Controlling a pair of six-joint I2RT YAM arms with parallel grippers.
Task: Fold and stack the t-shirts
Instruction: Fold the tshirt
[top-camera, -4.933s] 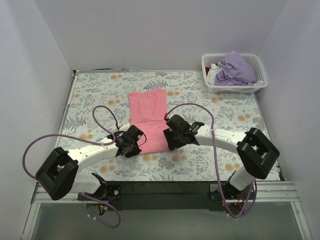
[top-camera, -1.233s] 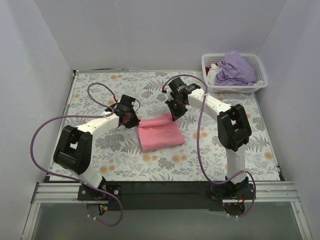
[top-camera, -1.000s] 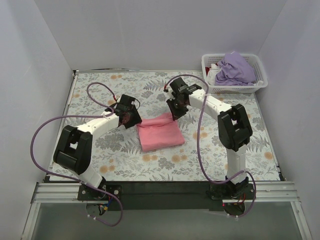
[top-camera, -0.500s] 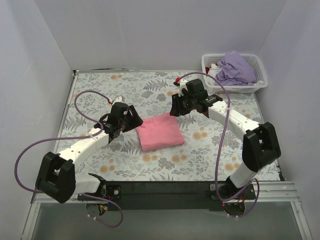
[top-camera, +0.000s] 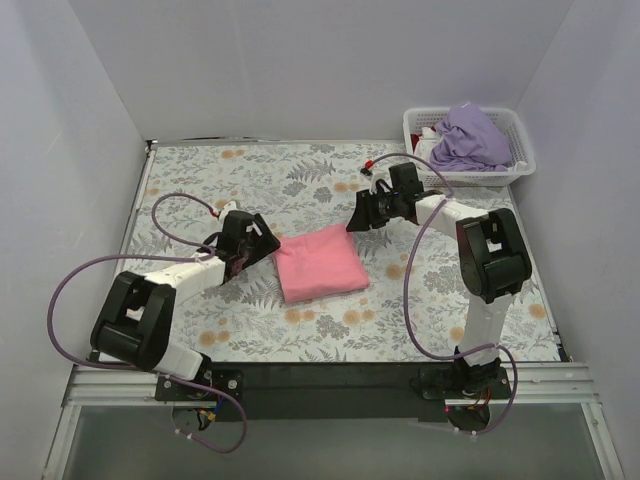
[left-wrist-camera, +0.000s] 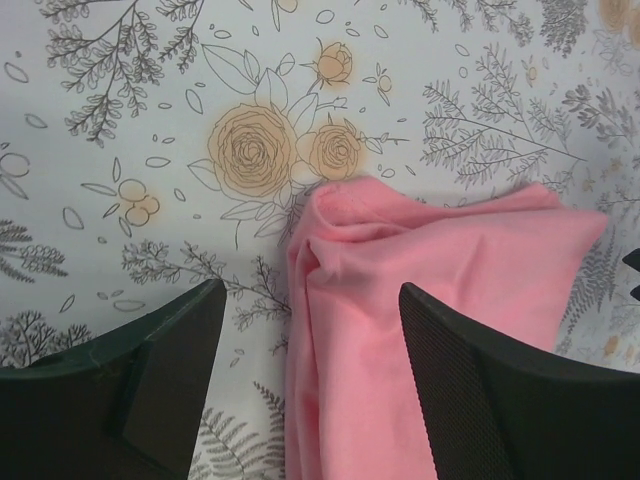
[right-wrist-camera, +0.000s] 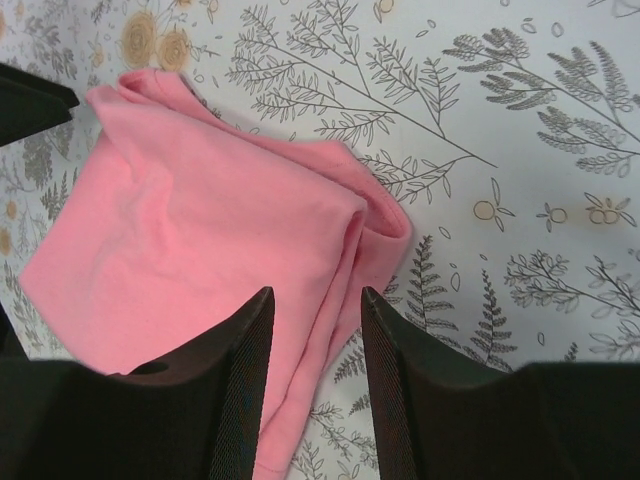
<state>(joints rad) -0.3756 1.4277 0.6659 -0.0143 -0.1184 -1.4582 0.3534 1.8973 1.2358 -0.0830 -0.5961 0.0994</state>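
The salmon pink t-shirt (top-camera: 320, 263) lies folded into a rough square in the middle of the tablecloth. My left gripper (top-camera: 262, 243) hovers at its far left corner, jaws open; in the left wrist view the pink cloth (left-wrist-camera: 430, 260) lies loose under the gap between the fingers (left-wrist-camera: 150, 370). My right gripper (top-camera: 358, 218) is off the far right corner, also open, and the shirt's folded edge (right-wrist-camera: 200, 230) shows below its fingers (right-wrist-camera: 420, 400) without being pinched. The lavender t-shirt (top-camera: 468, 138) sits crumpled in the basket.
The white lattice basket (top-camera: 420, 176) stands at the back right corner. The floral tablecloth (top-camera: 300, 330) covers the whole table. White walls close in the left, back and right sides. Purple cables loop from both arms.
The long pink shirt has been folded in half into a square. Over the last second both grippers opened, let go of its far corners and drew back a little.
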